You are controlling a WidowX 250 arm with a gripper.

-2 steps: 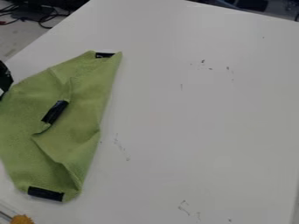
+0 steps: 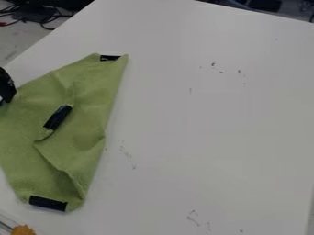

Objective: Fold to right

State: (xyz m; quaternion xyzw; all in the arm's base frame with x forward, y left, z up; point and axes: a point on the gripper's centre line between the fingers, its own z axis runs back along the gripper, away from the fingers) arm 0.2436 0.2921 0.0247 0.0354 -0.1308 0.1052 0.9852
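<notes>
A green cloth with black tape strips lies on the left part of the white table, creased and partly folded over itself. One taped corner rests on top of its middle, and other strips mark its top and bottom corners. Part of the black gripper shows at the left edge of the view, by the cloth's upper left border. Whether it touches the cloth I cannot tell.
The white table extends right of the cloth, with small dark marks on it. An orange-yellow object sits at the bottom left corner. Black cables lie beyond the table's upper left edge.
The gripper has come slightly further into view at the left edge, moving a little to the right. The cloth looks nearly the same.
</notes>
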